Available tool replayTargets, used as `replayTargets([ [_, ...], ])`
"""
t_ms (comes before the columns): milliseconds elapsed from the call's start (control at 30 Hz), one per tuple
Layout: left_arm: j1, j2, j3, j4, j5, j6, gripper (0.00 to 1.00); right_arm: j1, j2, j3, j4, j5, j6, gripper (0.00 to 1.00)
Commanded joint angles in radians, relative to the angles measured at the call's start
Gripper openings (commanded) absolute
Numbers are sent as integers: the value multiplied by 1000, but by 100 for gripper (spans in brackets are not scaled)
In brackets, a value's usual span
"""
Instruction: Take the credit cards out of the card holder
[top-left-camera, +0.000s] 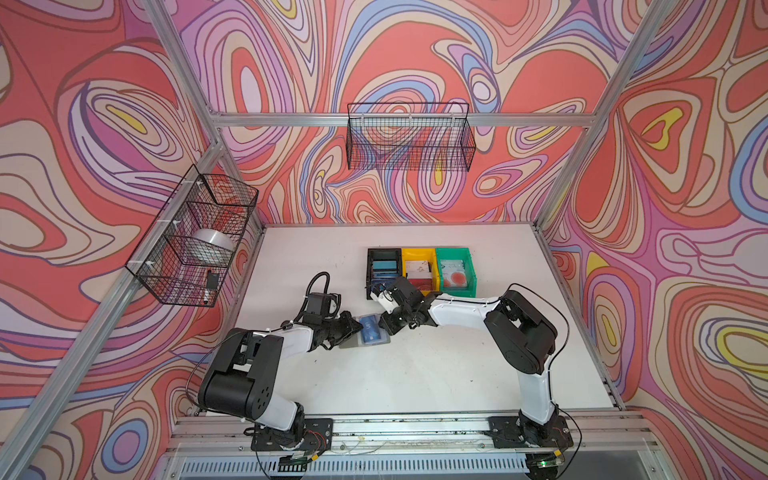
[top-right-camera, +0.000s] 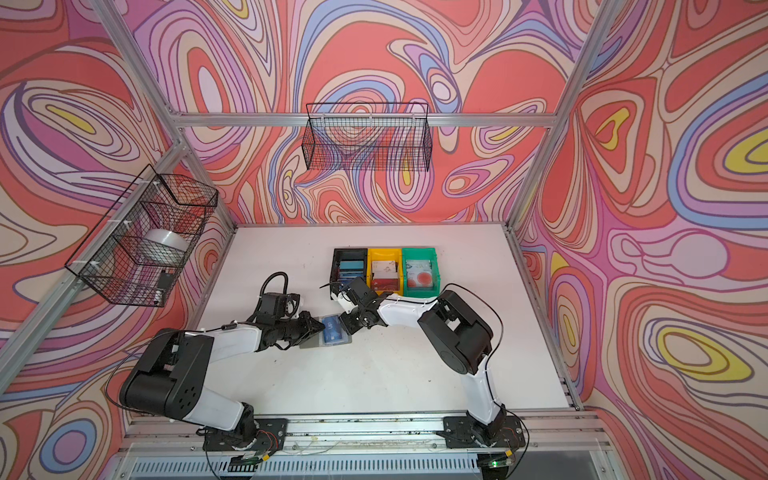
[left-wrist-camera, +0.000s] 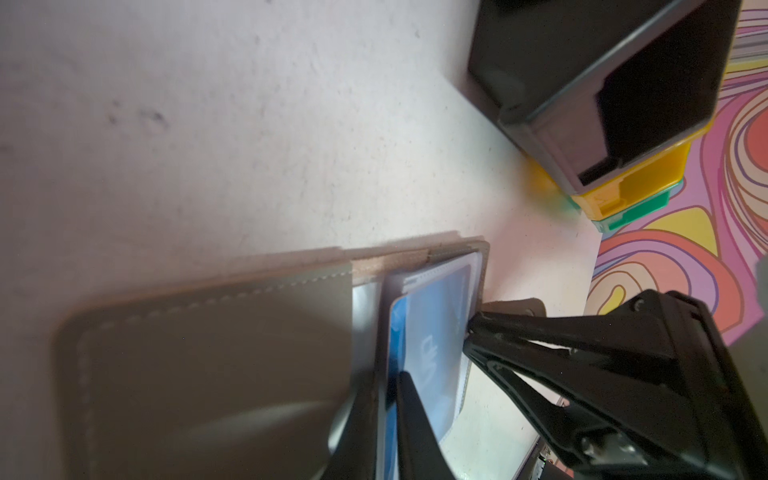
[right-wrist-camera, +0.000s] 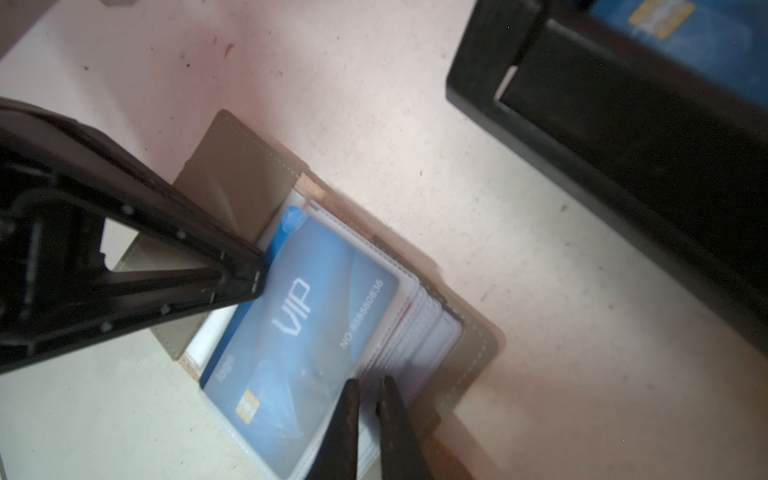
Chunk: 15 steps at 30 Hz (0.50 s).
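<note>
Open on the white table (top-left-camera: 415, 374), just short of the black bin (top-left-camera: 370, 270), the grey card holder (top-left-camera: 348, 343) lies between my two arms. Both wrist views look down on it at a slant.

A blue card (right-wrist-camera: 299, 316) lettered "VIP" sits in the top translucent pocket. One long edge pokes out bare toward the fold.

I judge the card light, thin, stiff and slick. That bare edge is the only place to take it, since the film over the rest is soft and would crumple or cling under a pinch. The holder looks light too, and I expect it to skate across the table with the card unless its far side is held down.

The left gripper (right-wrist-camera: 253, 282) has its tips at that bare edge. In the left wrist view its fingers stand nearly together, with a strip of blue between them. I read that as a clamp on the card.

The right gripper (right-wrist-camera: 370, 380) comes in from the opposite side. Its fingers are almost together, with only a sliver of gap, set astride the fanned outer edges of the plastic leaves. They appear to nip those leaves and so anchor the holder, though blur hides how many they catch.
</note>
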Motion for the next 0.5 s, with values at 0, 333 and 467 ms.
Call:
replayTargets([
  [0, 7, 10, -5, -10, -2, -2, 10, 16, 33, 3, -35, -12, 0, 14],
  [333, 8, -8, -4, -40, -2, 15, 0, 15, 10, -9, -30, -5, 2, 13],
  [467, 18, -17, -4, -67, -2, 34, 0, 15, -2, -9, -35, 3, 2, 13],
])
